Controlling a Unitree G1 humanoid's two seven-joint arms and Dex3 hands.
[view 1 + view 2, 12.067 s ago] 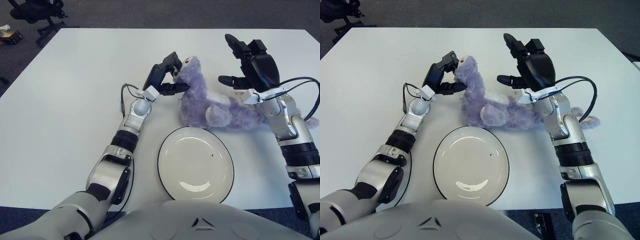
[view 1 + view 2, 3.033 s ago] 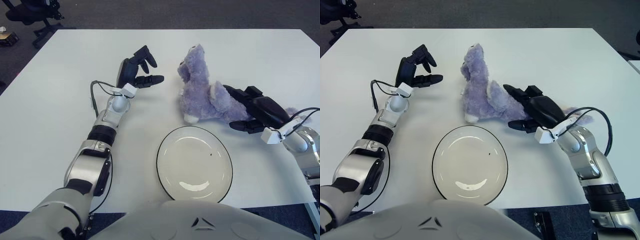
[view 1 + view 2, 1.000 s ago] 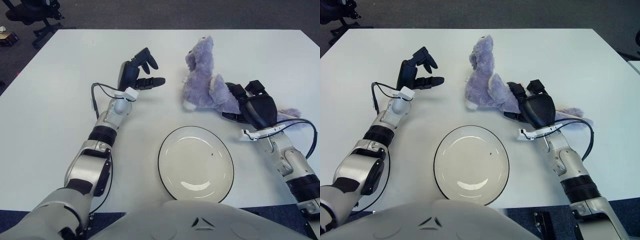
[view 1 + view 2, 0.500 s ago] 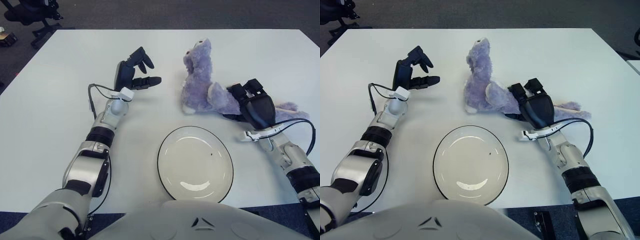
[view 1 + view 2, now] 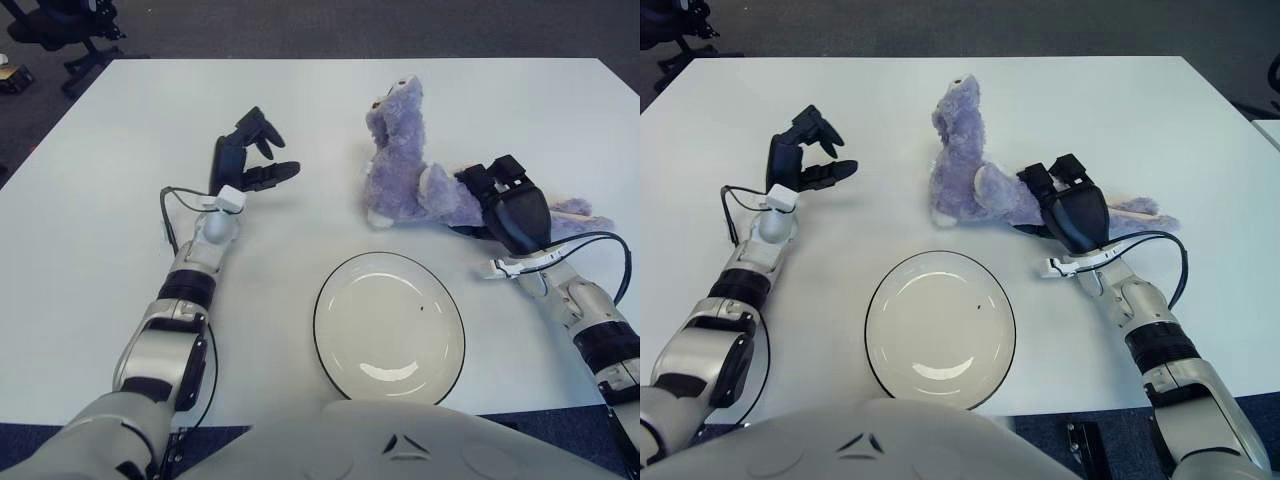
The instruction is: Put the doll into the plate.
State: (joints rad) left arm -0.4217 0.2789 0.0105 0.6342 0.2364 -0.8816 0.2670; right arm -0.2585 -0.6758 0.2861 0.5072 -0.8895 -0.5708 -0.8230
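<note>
One robot hand working: right robot hand (image 5: 505, 205) clenched on the doll (image 5: 415, 170) beyond the plate (image 5: 389, 325) on the worktop (image 5: 120, 200); left robot hand (image 5: 245, 160) nearly closed, empty; lift clear of the rim, then lower centred.

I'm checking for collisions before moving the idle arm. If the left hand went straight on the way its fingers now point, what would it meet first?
The left hand points toward the robot's right, at the purple doll that the right hand grips. Only bare table lies between, so probably the doll, though relative height is unclear.

Lilac plush doll (image 5: 405, 170), white black-rimmed plate (image 5: 389, 326), white table (image 5: 120, 150), black hands on silver arms.
</note>
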